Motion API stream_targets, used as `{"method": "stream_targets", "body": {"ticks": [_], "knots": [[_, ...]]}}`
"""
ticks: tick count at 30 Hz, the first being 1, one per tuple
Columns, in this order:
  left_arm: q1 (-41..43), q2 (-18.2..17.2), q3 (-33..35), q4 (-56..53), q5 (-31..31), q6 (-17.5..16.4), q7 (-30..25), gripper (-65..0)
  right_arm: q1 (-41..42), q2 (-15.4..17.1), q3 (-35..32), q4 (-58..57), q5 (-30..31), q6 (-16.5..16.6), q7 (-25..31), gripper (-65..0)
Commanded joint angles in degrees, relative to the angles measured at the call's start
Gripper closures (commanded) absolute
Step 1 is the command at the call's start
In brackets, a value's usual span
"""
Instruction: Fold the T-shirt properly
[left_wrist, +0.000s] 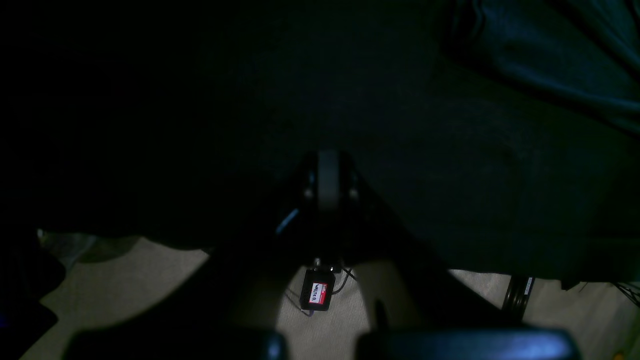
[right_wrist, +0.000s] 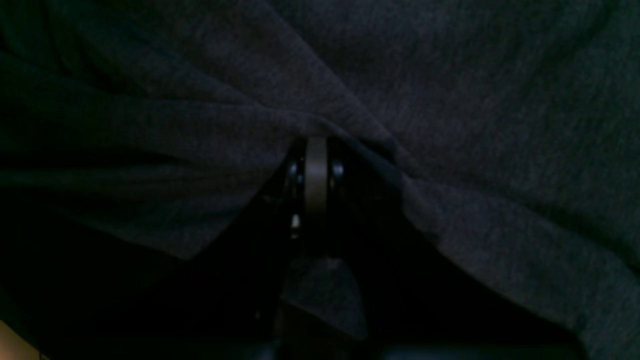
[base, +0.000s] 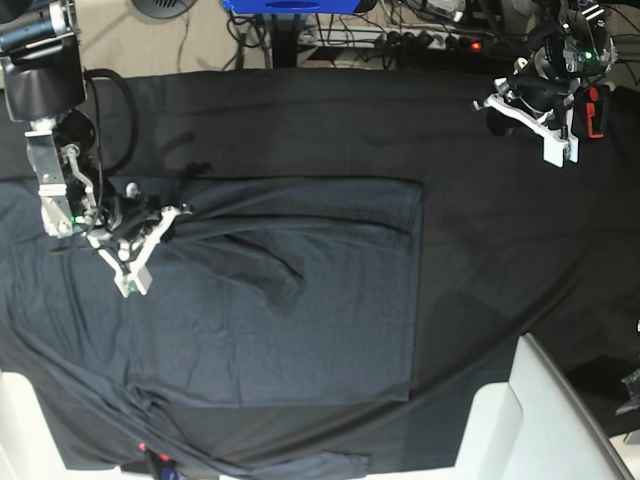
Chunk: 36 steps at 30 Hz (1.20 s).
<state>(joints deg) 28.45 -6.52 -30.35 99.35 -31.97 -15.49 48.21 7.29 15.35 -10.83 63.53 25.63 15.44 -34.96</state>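
the plain dark slate-grey knit t-shirt (base: 300, 300) lay flat on the black table cloth (base: 500, 250), long axis left-right, folded edge facing bare cloth. my right gripper (base: 180, 212) was shut just over the shirt, holding nothing; my left gripper (base: 497, 112) was pressed together, holding nothing, well apart.

black table cloth (base: 480, 200) | power strip (base: 430, 40) | blue stand (base: 290, 6)

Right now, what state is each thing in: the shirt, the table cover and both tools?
Dark slate-grey knit T-shirt: spread on the table, partly folded, creased near its top left.
Black cloth table covering: laid flat under the shirt.
Right tool: shut, holding nothing, just over the shirt.
Left tool: shut, holding nothing, over bare black cloth away from the shirt.
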Motion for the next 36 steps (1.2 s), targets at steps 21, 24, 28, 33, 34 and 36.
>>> {"method": "stream_targets", "body": {"ticks": [21, 24, 28, 33, 34, 36], "knots": [[-1.0, -0.5, -0.3, 0.8, -0.8, -0.4, -0.8, 0.0, -13.2, -11.6, 51.7, 20.3, 7.4, -7.7, 3.8, -9.0], [-1.6, -0.4, -0.4, 0.7, -1.0, -0.4, -0.8, -16.8, -13.2, -11.3, 60.1, 16.5, 14.8, -7.7, -0.5, -30.3], [-2.3, -0.4, -0.5, 0.1, -1.0, -0.5, -0.8, -38.5, -13.1, -7.5, 64.1, 9.0, 20.8, -7.7, -0.5, -37.5], [-2.9, -0.4, -0.5, -3.0, -1.9, -0.9, -0.8, -52.3, -10.7, -1.8, 64.8, -5.0, 25.2, -7.2, 2.9, -37.5], [-2.9, -0.4, -0.6, -3.7, -3.3, -2.1, -0.8, -52.3, -10.0, -1.0, 64.8, -7.3, 25.5, -5.8, 3.7, -37.5], [-2.8, -0.6, -1.6, -5.4, -7.6, -6.7, -0.8, -51.7, -8.1, 0.8, 64.9, -12.1, 25.5, -1.5, 4.2, -37.5]]}}
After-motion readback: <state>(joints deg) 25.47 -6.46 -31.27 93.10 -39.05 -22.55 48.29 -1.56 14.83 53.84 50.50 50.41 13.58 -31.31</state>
